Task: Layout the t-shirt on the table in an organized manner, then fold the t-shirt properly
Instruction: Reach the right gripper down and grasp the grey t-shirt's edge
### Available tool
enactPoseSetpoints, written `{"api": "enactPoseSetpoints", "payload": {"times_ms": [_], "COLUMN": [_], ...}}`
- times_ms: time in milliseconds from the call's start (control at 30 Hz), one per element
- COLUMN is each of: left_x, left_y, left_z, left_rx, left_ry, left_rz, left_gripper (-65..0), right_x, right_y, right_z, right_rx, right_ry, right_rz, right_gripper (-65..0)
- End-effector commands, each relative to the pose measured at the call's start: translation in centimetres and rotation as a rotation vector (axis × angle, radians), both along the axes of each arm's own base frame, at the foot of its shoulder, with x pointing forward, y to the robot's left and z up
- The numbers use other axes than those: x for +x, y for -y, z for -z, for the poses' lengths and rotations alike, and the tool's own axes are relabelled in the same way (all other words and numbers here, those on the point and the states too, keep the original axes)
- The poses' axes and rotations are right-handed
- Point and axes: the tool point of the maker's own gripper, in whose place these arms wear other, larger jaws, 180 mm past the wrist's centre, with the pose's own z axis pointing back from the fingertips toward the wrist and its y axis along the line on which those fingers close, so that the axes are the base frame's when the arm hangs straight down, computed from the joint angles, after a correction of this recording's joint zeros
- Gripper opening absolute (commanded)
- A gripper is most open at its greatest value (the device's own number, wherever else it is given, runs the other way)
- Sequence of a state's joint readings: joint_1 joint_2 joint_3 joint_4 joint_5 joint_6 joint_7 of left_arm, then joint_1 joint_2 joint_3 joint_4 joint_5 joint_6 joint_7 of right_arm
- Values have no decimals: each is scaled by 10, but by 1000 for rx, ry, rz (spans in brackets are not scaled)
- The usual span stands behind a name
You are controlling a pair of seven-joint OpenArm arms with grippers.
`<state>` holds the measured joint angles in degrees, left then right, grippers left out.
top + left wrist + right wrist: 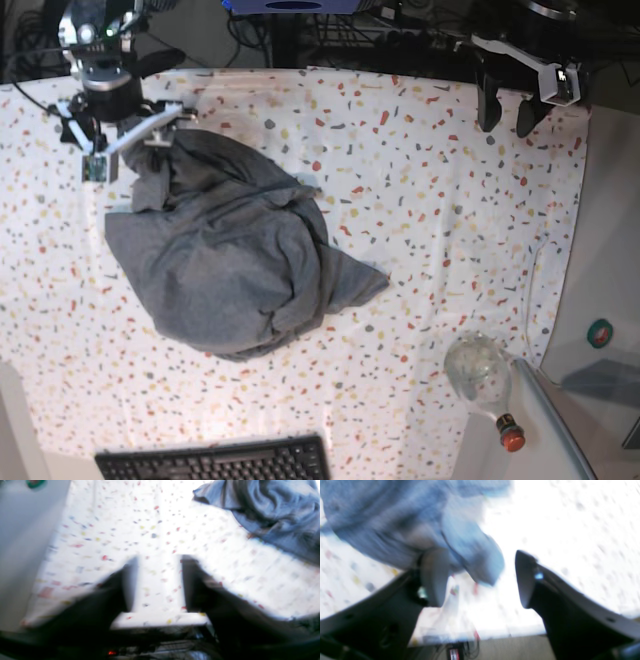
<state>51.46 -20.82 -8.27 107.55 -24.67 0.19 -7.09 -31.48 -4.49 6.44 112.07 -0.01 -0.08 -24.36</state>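
On the table (450,200) your t-shirt (225,260) sits bunched, left of centre: soft, light, floppy. Both sets of fingers stand open, holding nothing, right gripper (480,580) at its edge, left gripper (158,582) well apart. Pinch a hem.

One heather-grey knit t-shirt (225,265) lies in a single crumpled heap, one edge of it just beside the right pincer (132,147). One white cloth-covered table (450,200) speckled with red, orange, yellow and grey flecks spreads beneath both pincers. There are two black pincers in all, the second being the left pincer (508,115), well apart from the shirt. One clear bottle with a red cap (485,380) lies far from either pincer, and one black keyboard (215,462) sits at the edge farthest from them.
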Motion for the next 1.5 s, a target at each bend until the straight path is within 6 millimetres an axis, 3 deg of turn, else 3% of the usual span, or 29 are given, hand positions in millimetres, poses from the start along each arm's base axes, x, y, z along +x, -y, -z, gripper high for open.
{"api": "enactPoseSetpoints", "payload": {"times_ms": [0,67,167,300,400,467,600,700,767,900,1100,1167,1200,1233,1300,1467], "left_x": [5,12,23,30,30,30,30,28,28,26,27,27,26,26,25,24], "left_y": [-2,-4,-4,-2,-5,-16,-40,-54,-56,-55,-49,-49,-49,-49,-49,-50], "left_z": [-6,-4,-2,0,-2,-4,-12,-17,-17,-4,5,5,6,6,7,9], "left_rx": [-25,-75,-111,-116,-113,-96,-67,-52,-50,-59,-80,-80,-80,-80,-79,-76], "left_ry": [20,4,-13,-20,-16,-11,20,39,39,-48,-113,-113,-116,-119,-122,-128], "left_rz": [-17,-45,-59,-58,-65,-90,-168,-215,-223,-220,-219,-219,-219,-219,-218,-220], "left_gripper": [-207,-191,-237,-295,-299,-299,-299,-299,-299,-299,-299,-299,-299,-299,-299,-299], "right_x": [21,49,88,131,149,153,152,149,146,144,134,133,133,133,138,142], "right_y": [5,19,53,81,101,111,107,102,101,74,61,61,62,63,67,82], "right_z": [-17,-25,-27,4,32,42,72,79,77,68,78,80,80,79,68,7], "right_rx": [-15,-24,-27,65,179,211,261,268,265,283,306,312,311,309,289,178], "right_ry": [77,131,136,6,-65,-91,-183,-209,-211,-219,-266,-271,-269,-268,-239,-151], "right_rz": [7,42,139,190,254,261,249,237,234,139,113,120,121,119,102,62], "right_gripper": [-242,-239,-231,-231,-234,-234,-233,-236,-237,-239,-243,-300,-365,-438,-650,-650]}}
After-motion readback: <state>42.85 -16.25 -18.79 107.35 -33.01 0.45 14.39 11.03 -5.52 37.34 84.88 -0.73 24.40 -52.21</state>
